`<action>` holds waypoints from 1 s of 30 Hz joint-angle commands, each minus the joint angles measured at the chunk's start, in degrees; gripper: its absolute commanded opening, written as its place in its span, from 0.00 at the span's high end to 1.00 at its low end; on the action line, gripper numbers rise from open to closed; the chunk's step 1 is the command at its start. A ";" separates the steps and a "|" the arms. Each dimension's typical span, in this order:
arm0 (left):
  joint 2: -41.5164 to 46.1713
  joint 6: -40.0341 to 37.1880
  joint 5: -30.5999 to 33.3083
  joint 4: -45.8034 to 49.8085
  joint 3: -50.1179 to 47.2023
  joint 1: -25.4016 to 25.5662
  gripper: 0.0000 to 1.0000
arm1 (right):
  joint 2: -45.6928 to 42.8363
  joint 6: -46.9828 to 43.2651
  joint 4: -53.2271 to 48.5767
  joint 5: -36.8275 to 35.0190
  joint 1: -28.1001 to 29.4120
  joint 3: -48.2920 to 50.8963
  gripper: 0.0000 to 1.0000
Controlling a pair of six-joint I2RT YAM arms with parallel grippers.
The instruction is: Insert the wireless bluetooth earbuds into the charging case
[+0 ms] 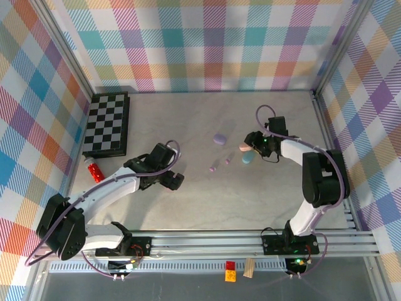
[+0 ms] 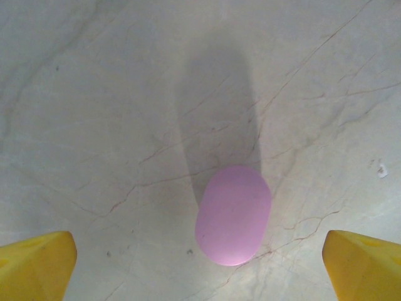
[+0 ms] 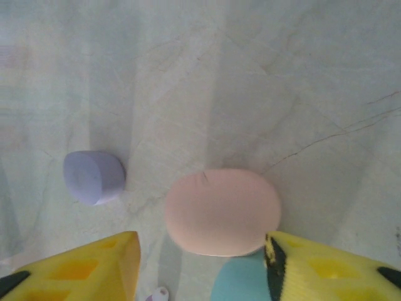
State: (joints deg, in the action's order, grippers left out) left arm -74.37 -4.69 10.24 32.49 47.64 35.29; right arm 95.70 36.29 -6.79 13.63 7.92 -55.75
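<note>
- Top view: one earbud (image 1: pixel 213 168) and a second earbud (image 1: pixel 228 160) lie on the table (image 1: pixel 188 207), left of the pink case (image 1: pixel 244 147); my left fingers (image 1: pixel 173 180) are further left.
- Left wrist view: those fingers are spread wide and empty.
- Right wrist view: my right fingers (image 1: pixel 252 149) are parted just short of the pink case, gripping nothing; the blue case (image 3: pixel 241 282) lies right beside it.

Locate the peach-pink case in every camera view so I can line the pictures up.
Top external: the peach-pink case lies right of centre.
Right wrist: it lies low in the middle and looks large.
Left wrist: a pinkish-lilac oval lies low centre; by its colour it is a different thing.
Shared landmark: the lilac case, to the left of the peach-pink case in the top external and right wrist views.
</note>
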 commanded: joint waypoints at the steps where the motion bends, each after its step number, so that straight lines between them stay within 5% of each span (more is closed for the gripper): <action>1: -2.20 1.34 1.04 5.72 1.78 -0.59 0.00 | -6.34 -3.75 -3.38 -2.56 -0.19 -1.95 0.40; 9: -10.95 0.71 -0.52 7.12 4.49 -1.32 0.06 | -16.46 -4.33 -6.11 -3.15 -0.23 0.40 0.36; 14: -15.43 -0.63 -3.11 5.15 5.79 -1.41 0.26 | -19.64 -4.41 -7.31 -4.29 -0.19 2.10 0.36; 30: -17.79 -1.53 -6.22 3.19 7.33 -1.80 0.61 | -23.74 -4.62 -10.29 -3.16 -0.19 3.58 0.35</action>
State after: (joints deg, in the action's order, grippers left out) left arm -93.60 -6.13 4.80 35.81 53.56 33.98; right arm 73.65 32.45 -15.55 9.28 7.92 -52.90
